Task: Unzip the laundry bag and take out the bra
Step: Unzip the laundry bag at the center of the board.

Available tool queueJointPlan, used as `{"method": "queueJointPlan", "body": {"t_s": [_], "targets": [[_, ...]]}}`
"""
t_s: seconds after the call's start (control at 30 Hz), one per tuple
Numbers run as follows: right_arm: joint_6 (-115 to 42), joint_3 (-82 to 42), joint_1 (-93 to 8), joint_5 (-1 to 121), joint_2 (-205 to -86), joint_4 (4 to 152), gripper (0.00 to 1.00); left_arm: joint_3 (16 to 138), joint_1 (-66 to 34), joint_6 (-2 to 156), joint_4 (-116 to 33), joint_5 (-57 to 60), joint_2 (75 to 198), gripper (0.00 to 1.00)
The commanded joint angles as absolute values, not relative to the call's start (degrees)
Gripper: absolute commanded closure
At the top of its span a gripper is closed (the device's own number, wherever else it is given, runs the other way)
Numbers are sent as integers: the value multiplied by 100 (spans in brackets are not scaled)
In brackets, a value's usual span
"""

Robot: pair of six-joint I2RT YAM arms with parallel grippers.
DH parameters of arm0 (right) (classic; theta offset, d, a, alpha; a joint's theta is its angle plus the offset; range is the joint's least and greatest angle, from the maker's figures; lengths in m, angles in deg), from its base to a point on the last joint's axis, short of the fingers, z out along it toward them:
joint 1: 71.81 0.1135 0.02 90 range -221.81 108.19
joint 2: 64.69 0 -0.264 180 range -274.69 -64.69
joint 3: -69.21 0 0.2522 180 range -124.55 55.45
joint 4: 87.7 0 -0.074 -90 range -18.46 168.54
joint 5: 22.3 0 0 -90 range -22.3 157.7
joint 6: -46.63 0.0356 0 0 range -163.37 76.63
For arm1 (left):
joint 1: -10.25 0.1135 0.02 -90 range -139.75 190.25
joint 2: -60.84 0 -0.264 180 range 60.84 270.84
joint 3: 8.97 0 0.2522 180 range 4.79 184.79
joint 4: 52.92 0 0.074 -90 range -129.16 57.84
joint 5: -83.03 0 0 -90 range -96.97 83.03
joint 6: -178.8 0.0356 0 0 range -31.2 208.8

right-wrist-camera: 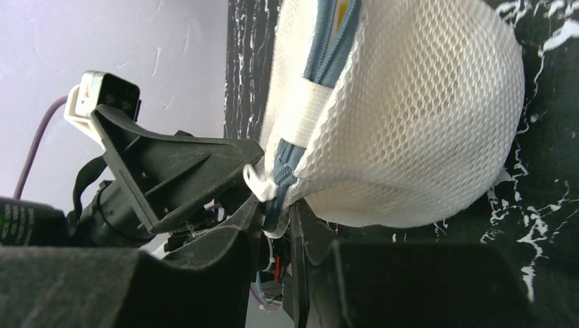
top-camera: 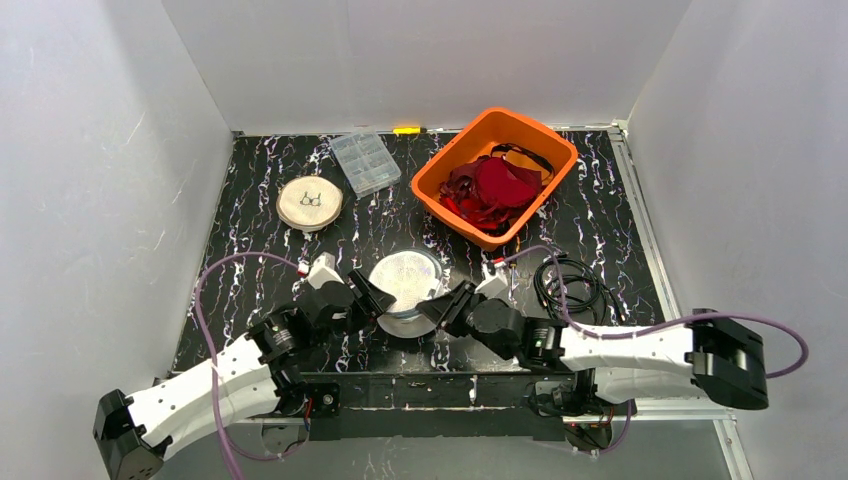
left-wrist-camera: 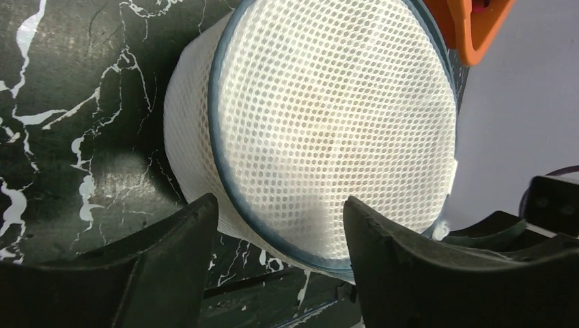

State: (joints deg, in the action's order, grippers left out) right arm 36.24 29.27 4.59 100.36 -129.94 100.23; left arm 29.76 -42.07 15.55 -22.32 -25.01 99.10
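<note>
The round white mesh laundry bag [top-camera: 405,279] with blue trim lies at the table's near middle, tipped toward the arms. My left gripper [top-camera: 372,297] is open at its left edge; in the left wrist view the bag [left-wrist-camera: 328,116] fills the frame beyond the spread fingers [left-wrist-camera: 171,266]. My right gripper [top-camera: 438,308] is at its right edge, slightly open around the bag's blue zipper seam [right-wrist-camera: 278,201], just beside the white zipper pull [right-wrist-camera: 259,183]. The zipper [right-wrist-camera: 328,55] is partly parted, showing a bit of yellow inside. The bra in the bag is hidden.
An orange bin [top-camera: 495,175] with dark red garments stands at the back right. A clear compartment box [top-camera: 364,162] and a round wooden disc [top-camera: 309,203] sit at the back left. A black cable coil [top-camera: 572,283] lies right of the bag.
</note>
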Motion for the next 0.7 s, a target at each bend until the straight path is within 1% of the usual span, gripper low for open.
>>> {"method": "queueJointPlan", "body": {"t_s": [0.0, 0.07, 0.13, 0.2, 0.3, 0.33, 0.43, 0.47, 0.57, 0.67], "targets": [[2386, 2908, 115, 9492, -12219, 9415, 72, 3342, -4236, 2182, -1370, -2652, 9733, 31], [1799, 2843, -233, 8884, -11954, 8907, 72, 3405, -4235, 2376, -1073, -2648, 9689, 25], [1170, 2668, -571, 8477, -11710, 8089, 72, 3426, -4233, 2537, -858, -2648, 9591, 23], [566, 2458, -837, 8340, -11471, 7114, 71, 3405, -4233, 2648, -755, -2678, 9480, 21], [-106, 2216, -1133, 8236, -11249, 6312, 68, 3333, -4234, 2736, -704, -2765, 9287, 20], [-279, 2122, -1229, 8153, -11248, 6120, 64, 3316, -4232, 2753, -717, -2773, 9236, 19], [-463, 1876, -1301, 8271, -11292, 5615, 40, 3291, -4238, 2801, -804, -2744, 9215, 19], [-385, 1861, -1309, 8314, -11261, 5555, 34, 3304, -4240, 2825, -828, -2726, 9251, 19], [313, 2084, -1304, 8082, -10949, 5843, 24, 3350, -4231, 2916, -925, -2649, 9413, 18], [1192, 2649, -1299, 7705, -10700, 6711, 20, 3394, -4233, 3021, -1090, -2590, 9584, 18]]}}
